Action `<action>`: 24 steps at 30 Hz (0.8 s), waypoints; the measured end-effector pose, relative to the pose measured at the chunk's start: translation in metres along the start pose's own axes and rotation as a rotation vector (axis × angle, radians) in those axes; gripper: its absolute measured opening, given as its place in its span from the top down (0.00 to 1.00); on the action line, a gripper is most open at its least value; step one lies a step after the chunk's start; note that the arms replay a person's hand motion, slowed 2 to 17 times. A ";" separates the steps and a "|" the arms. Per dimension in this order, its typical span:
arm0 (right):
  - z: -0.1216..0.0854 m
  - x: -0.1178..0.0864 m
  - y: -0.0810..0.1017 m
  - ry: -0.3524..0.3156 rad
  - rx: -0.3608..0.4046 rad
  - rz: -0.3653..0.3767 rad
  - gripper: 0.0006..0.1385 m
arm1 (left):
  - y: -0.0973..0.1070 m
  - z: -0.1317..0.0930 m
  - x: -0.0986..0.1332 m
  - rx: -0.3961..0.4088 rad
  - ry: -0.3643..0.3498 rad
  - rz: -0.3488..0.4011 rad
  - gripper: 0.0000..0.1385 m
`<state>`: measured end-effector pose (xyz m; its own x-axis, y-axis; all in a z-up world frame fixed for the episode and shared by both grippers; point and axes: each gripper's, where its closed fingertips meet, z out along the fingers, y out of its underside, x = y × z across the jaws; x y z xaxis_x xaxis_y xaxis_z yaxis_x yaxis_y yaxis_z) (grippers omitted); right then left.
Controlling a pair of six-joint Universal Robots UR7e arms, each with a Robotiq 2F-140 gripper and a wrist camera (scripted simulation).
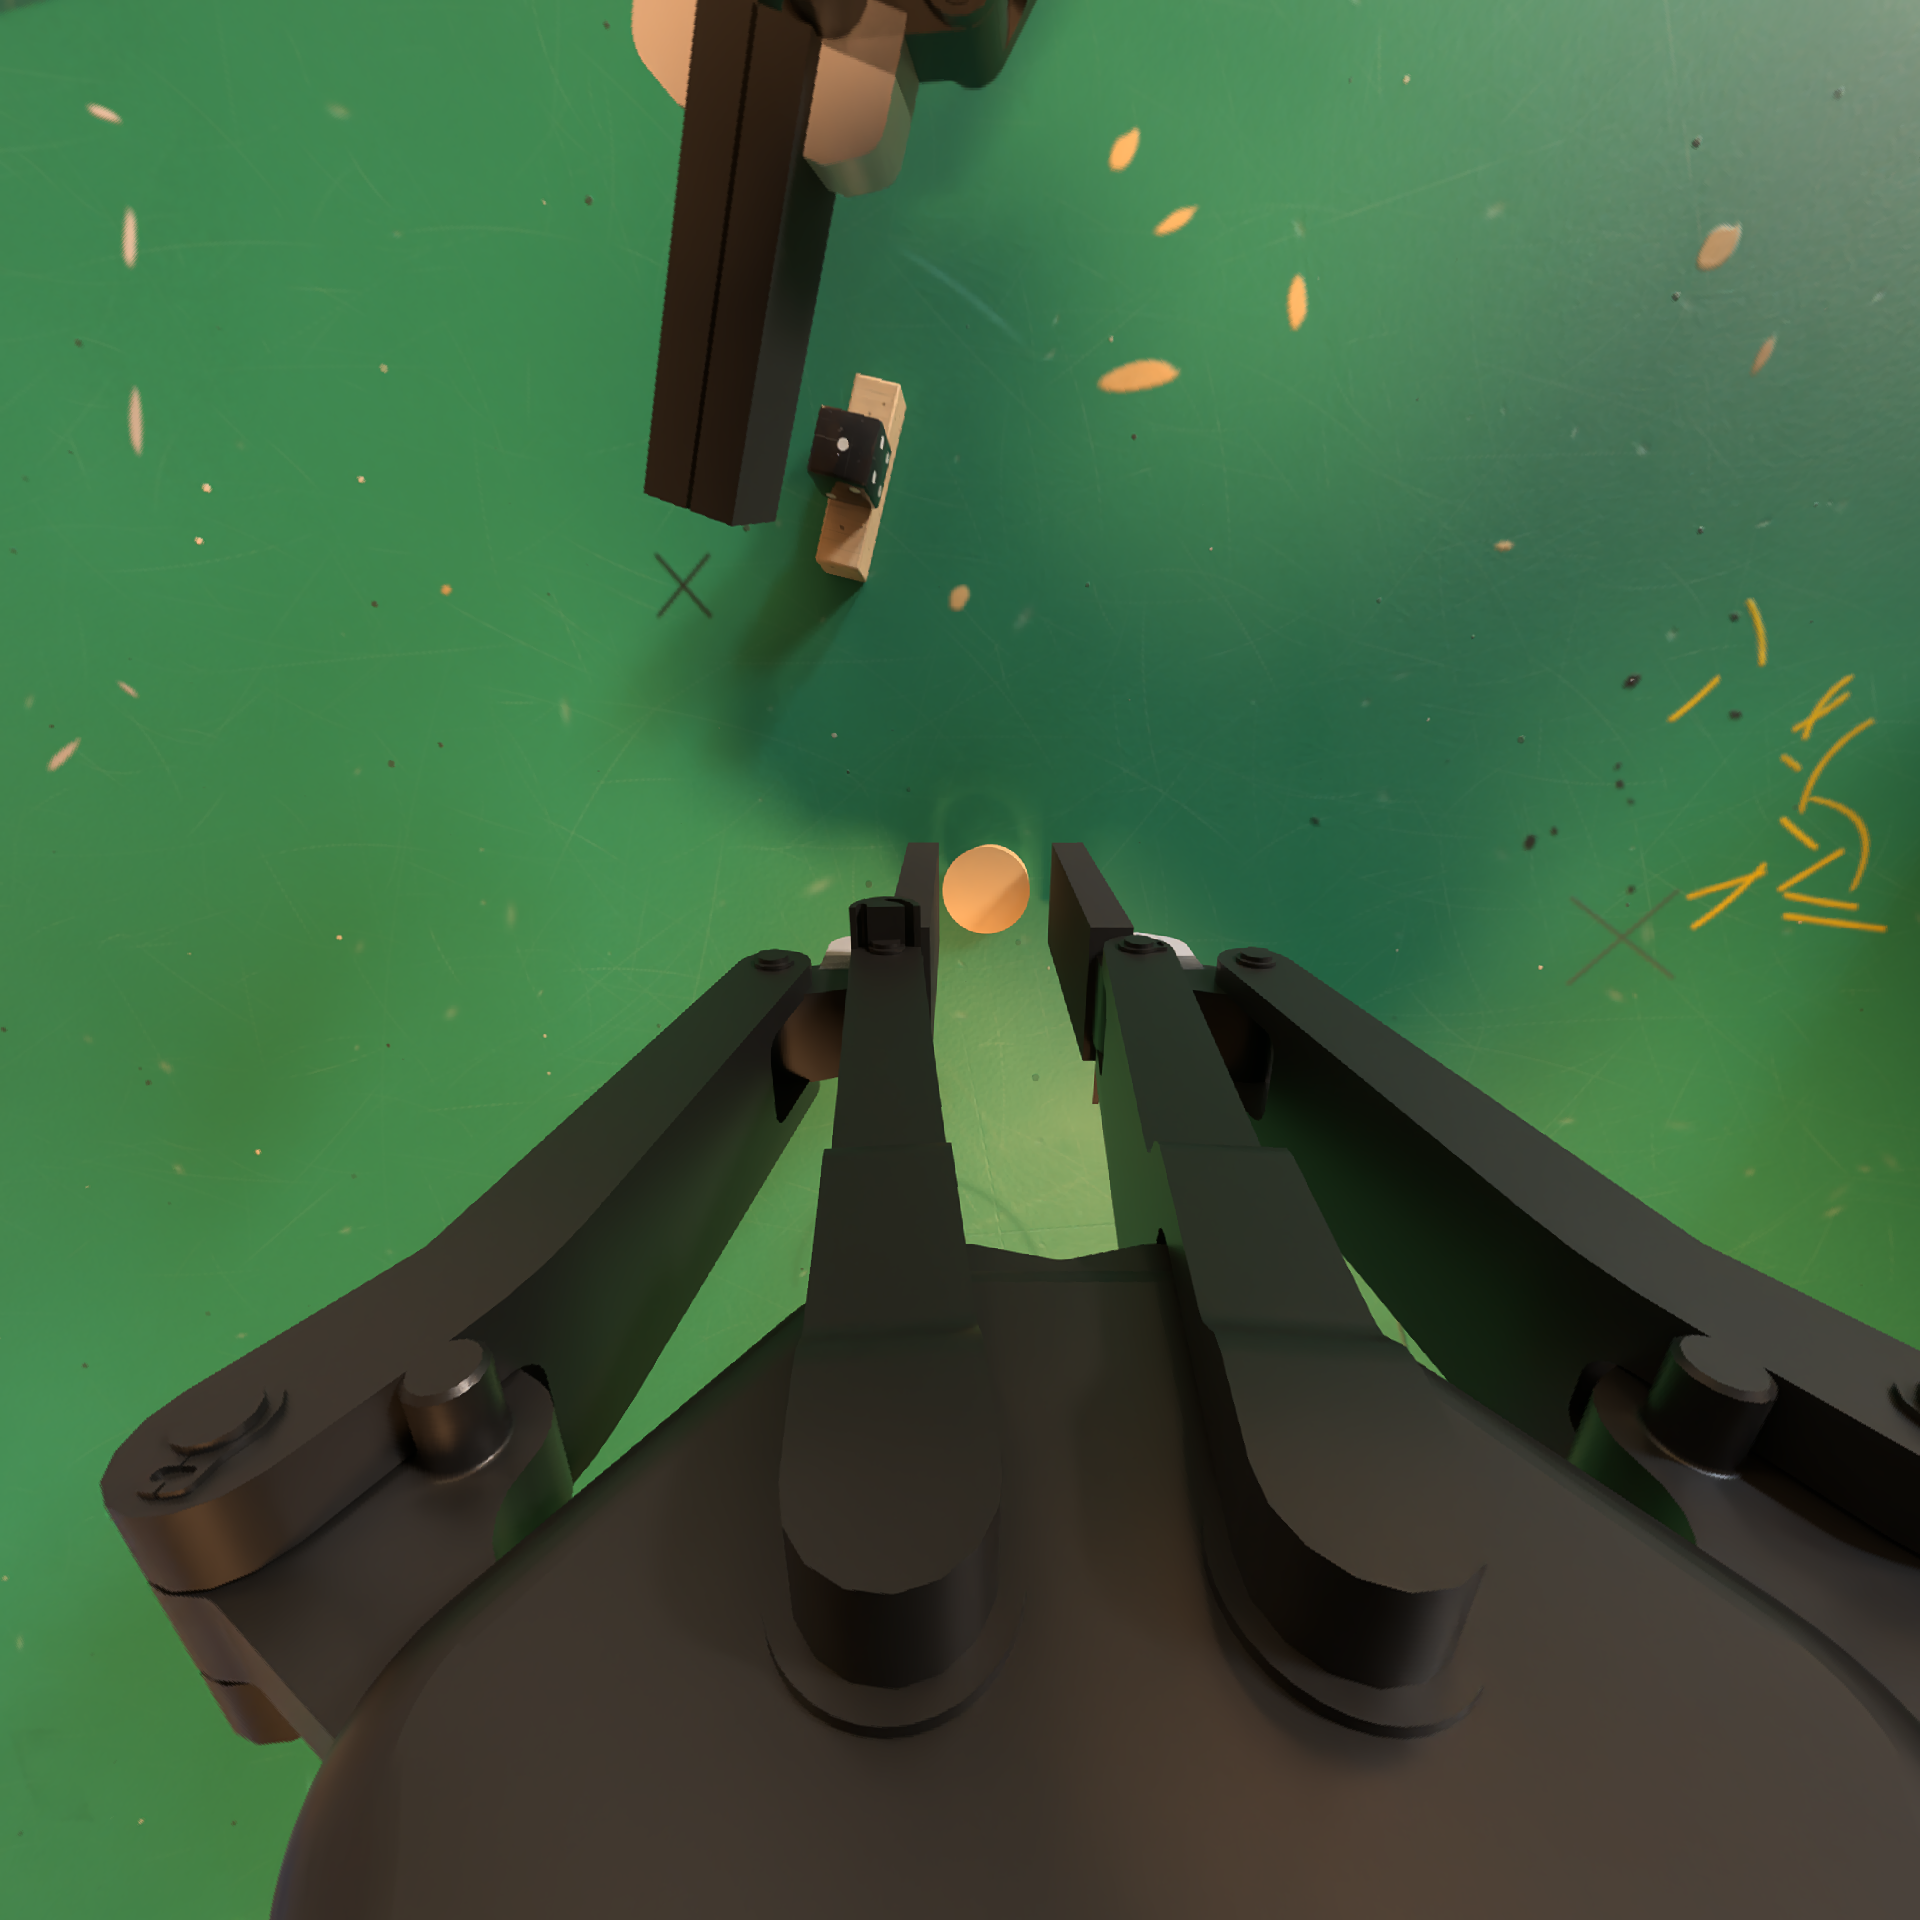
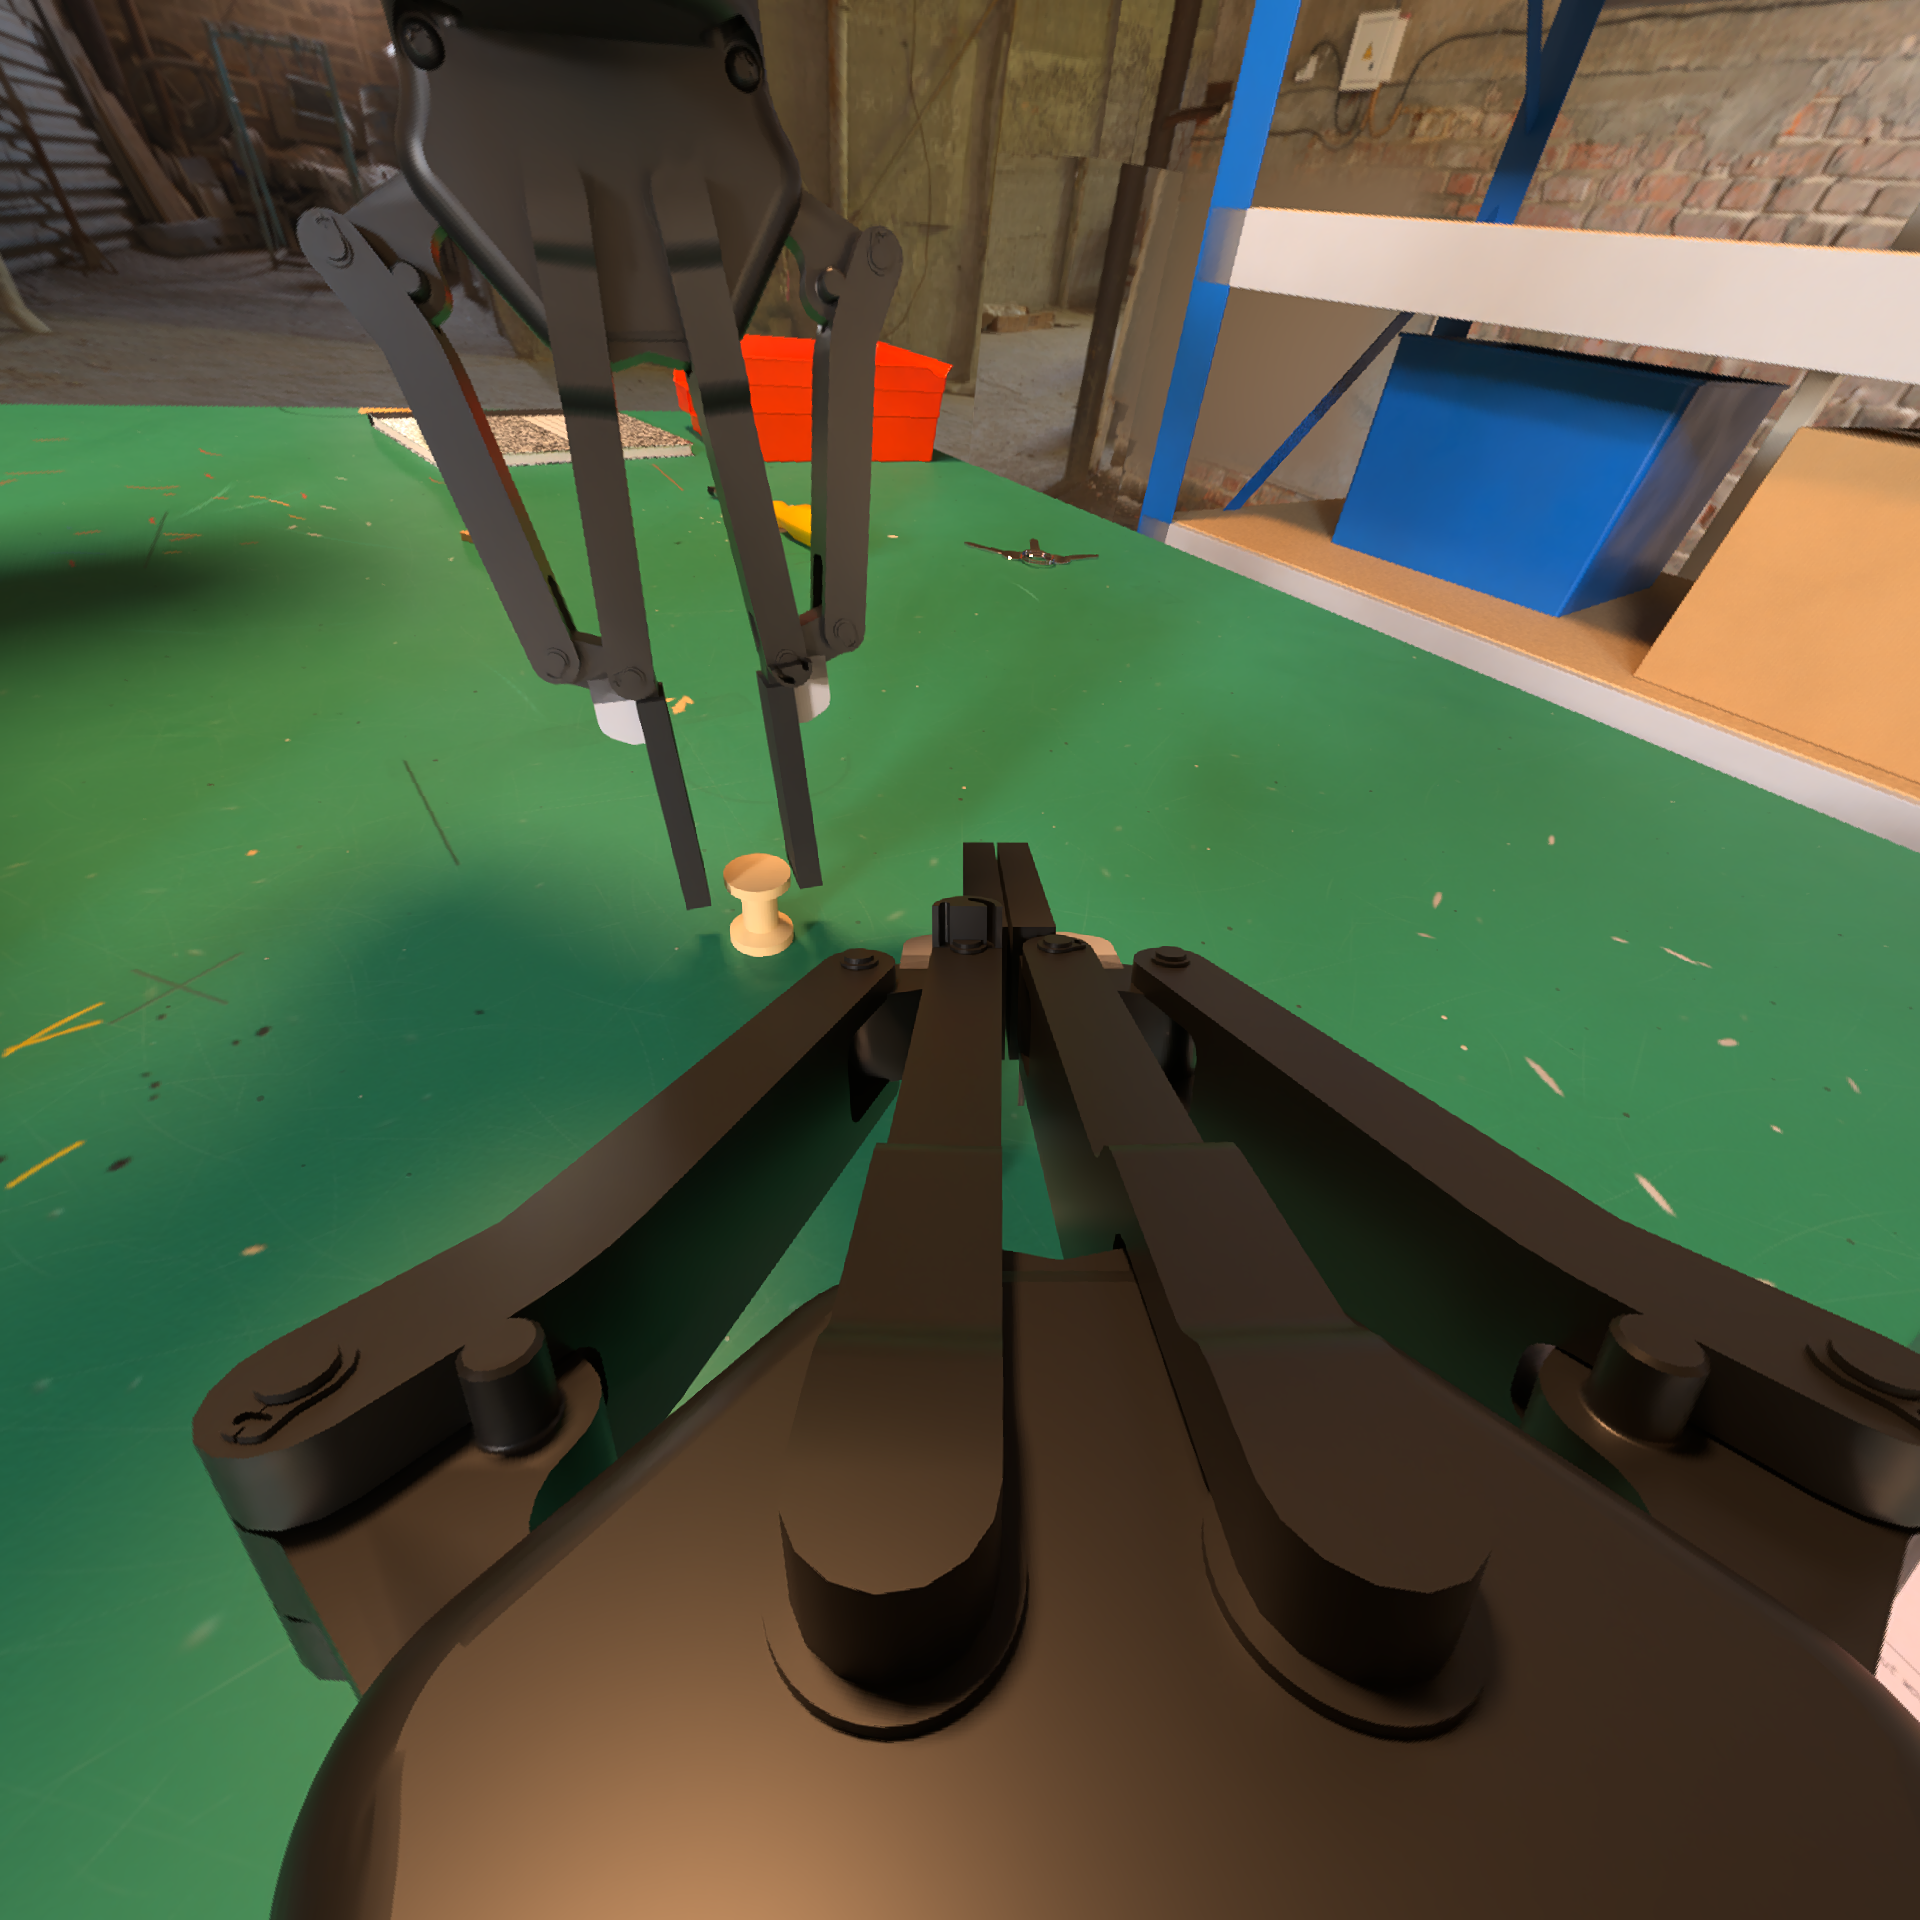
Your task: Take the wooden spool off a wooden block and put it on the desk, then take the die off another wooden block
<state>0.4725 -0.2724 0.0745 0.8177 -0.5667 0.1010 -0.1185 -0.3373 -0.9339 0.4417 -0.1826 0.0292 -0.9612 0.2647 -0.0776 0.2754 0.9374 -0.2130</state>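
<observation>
With the spool (image 2: pixel 760 904) upright on the desk (image 2: pixel 1247 831) between the left gripper's (image 1: pixel 987 883) released jaws, the die (image 1: pixel 850 452) sits on its block (image 1: pixel 862 478) just beside the right gripper's (image 2: pixel 997 868) clenched, empty fingers.

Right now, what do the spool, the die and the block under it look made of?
Spool: pale, smooth, matte, likely unfinished wood. Die: black with white pips, faint sheen, maybe plastic; hard to say. Block: light tan, matte, looks like bare wood.
</observation>
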 end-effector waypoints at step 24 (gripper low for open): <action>0.002 0.007 0.002 0.064 -0.046 0.031 0.97 | -0.014 -0.022 -0.005 0.313 -0.115 -0.094 0.79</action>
<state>0.4786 -0.2756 0.0726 0.7758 -0.6238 0.0953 -0.1702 -0.3523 -0.9203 0.4421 -0.1920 0.0543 -0.9794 0.1369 -0.1486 0.1945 0.8372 -0.5111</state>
